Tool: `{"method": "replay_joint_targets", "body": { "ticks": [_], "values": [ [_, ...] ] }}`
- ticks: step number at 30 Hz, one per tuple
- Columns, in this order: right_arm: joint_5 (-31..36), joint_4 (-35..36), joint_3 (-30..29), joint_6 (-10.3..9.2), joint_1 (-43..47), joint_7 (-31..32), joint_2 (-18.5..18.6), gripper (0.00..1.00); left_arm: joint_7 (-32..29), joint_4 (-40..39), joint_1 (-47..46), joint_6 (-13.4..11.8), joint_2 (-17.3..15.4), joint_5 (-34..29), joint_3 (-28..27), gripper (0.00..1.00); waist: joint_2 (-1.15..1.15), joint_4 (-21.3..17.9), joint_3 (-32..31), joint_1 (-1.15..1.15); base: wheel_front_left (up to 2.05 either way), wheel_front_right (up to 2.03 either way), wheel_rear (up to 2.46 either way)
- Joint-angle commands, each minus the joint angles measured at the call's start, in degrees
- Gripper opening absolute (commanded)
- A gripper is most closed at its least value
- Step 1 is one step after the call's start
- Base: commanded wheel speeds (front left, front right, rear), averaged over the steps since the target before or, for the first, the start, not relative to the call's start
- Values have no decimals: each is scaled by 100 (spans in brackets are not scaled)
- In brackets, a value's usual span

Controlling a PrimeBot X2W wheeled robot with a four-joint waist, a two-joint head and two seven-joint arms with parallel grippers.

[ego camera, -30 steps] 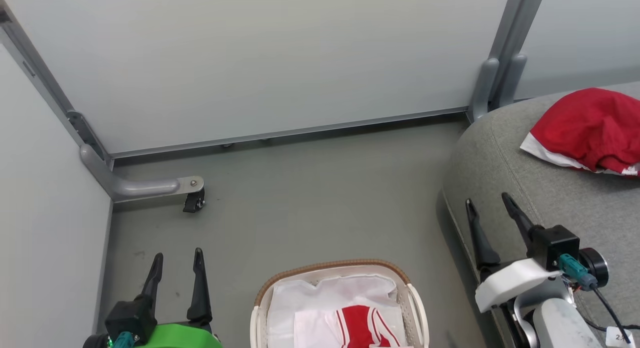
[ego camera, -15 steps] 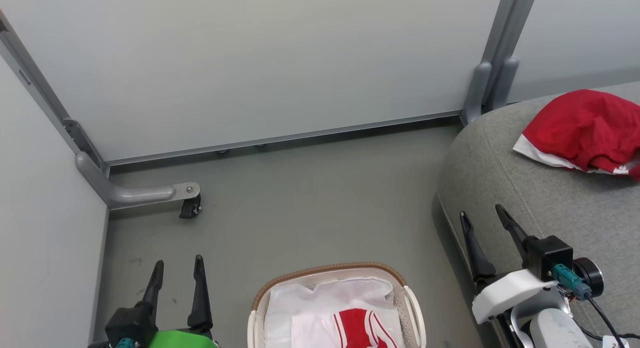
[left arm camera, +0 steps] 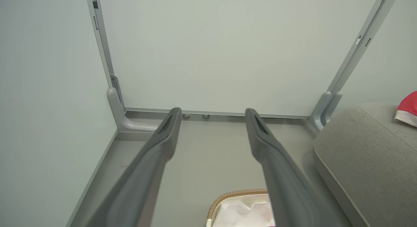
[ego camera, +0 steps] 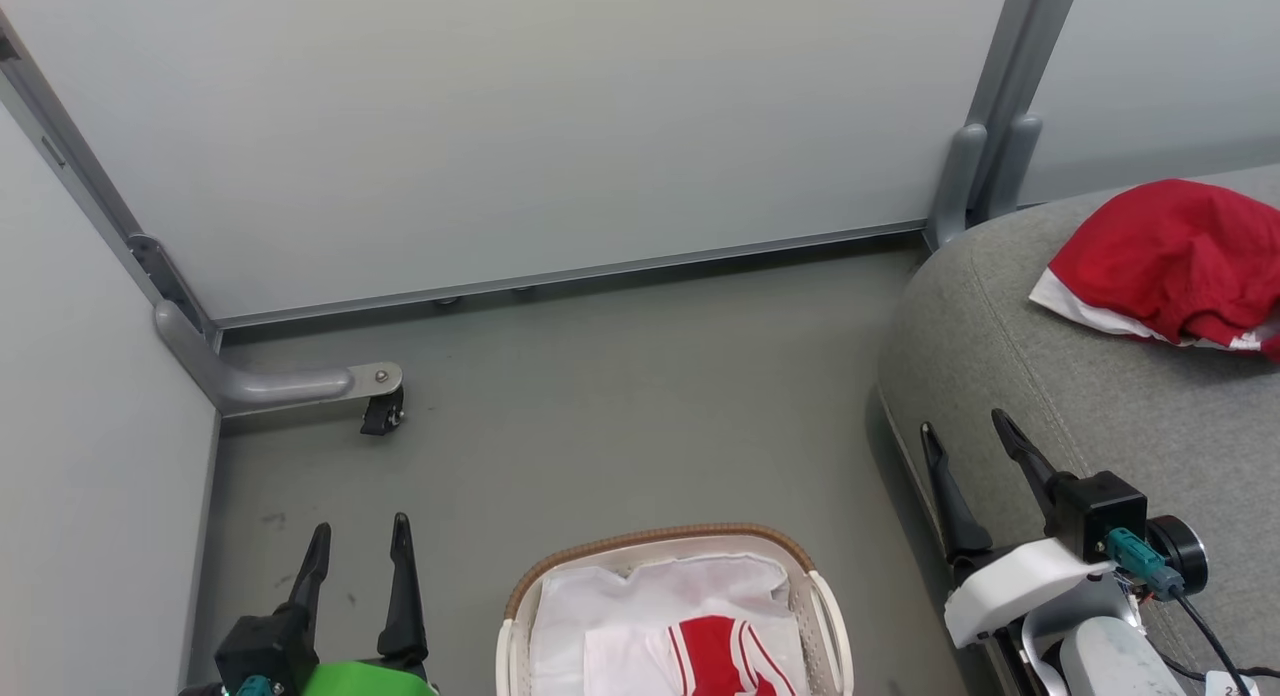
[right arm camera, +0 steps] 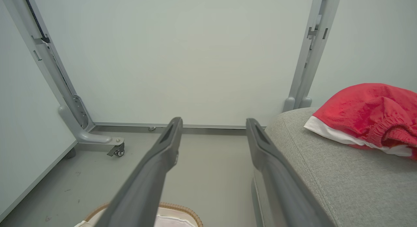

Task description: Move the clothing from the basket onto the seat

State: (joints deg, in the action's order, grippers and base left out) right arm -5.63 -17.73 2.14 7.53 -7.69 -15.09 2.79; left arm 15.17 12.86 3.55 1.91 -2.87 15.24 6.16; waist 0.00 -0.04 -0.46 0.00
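One red garment with a white hem (ego camera: 1160,266) lies bunched on the grey seat (ego camera: 1090,396) at the right, also seen in the right wrist view (right arm camera: 365,117). Another red piece with white stripes (ego camera: 725,656) lies in the white basket (ego camera: 660,546) at the bottom centre, on its white liner (ego camera: 610,616). My left gripper (ego camera: 358,536) stands open over the floor, left of the basket, with nothing between its fingers. My right gripper (ego camera: 965,426) is open and empty at the seat's front left edge, well short of the garment there.
Grey-white partition panels (ego camera: 520,126) close off the back and left, with metal posts and a castor foot (ego camera: 380,411) on the floor at the left. Grey floor (ego camera: 620,406) lies between the basket, the panels and the seat.
The head view has shifted slightly, mostly in the first half second. Both grippers stay open and empty and sit a little lower in the view; the clothing has not moved.
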Motion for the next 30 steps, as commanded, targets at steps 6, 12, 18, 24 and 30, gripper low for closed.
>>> {"method": "replay_joint_targets", "body": {
  "ticks": [6, 12, 18, 24, 30],
  "values": [
    [-50, 24, -9, -8, -27, -12, 20, 100, -3, 13, -105, 57, -4, -69, 47, 100, 0, -39, 52, 0, 0, 0, 0],
    [17, 98, -112, -8, -159, -12, 21, 100, -4, 131, -338, 132, -4, -227, 273, 100, 0, -82, 278, 0, 0, 0, 0],
    [140, 224, -333, -8, -468, -12, 19, 100, -4, 859, -1028, 309, -6, -301, 1042, 100, 0, -176, 897, 0, 0, 0, 0],
    [126, 352, -396, -8, -818, -12, 19, 100, -3, 1956, -1828, 410, -11, -170, 1872, 100, 0, -411, 1677, 0, 0, 0, 0],
    [21, 560, -380, -8, -1243, -12, 17, 100, -3, 2845, -2624, 459, -18, -139, 2632, 100, 0, -747, 2573, 0, 0, 0, 0]
  ]
}}
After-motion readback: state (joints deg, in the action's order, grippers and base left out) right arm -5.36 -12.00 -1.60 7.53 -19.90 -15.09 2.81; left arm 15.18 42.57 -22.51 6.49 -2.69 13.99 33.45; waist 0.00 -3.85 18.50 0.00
